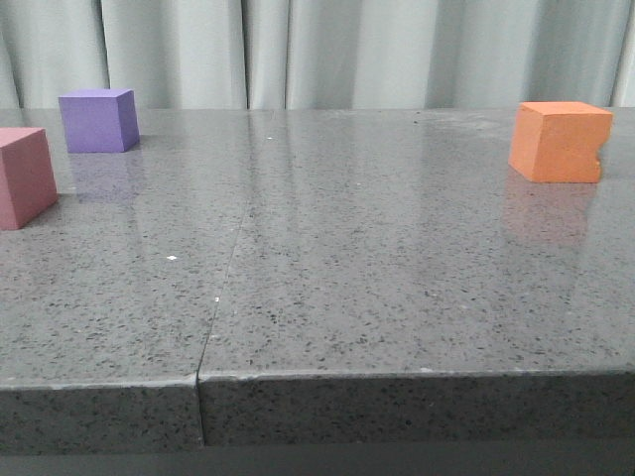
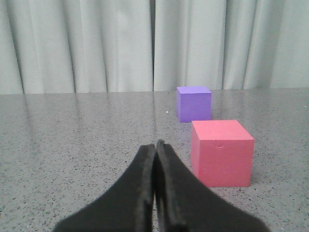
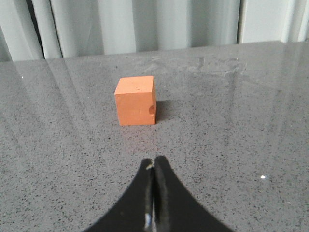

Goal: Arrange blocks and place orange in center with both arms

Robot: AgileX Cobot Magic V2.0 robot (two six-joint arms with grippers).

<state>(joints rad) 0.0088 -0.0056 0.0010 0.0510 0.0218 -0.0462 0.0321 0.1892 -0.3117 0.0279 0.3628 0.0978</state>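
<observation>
The orange cube [image 1: 559,142] with a notch on its right edge rests at the far right of the grey table; the right wrist view shows this orange cube [image 3: 135,100] ahead of my right gripper [image 3: 154,160], which is shut and empty. A purple cube [image 1: 97,120] stands at the far left, with a pink cube [image 1: 24,177] nearer at the left edge. In the left wrist view, my left gripper [image 2: 155,144] is shut on nothing, apart from the pink cube [image 2: 221,152] beside it; the purple cube [image 2: 193,103] lies beyond. Neither gripper shows in the front view.
The grey speckled table [image 1: 327,258] has a seam [image 1: 223,288] running from its front edge toward the back. Pale curtains [image 1: 317,50] hang behind the far edge. The table's front edge [image 1: 397,375] is near the camera.
</observation>
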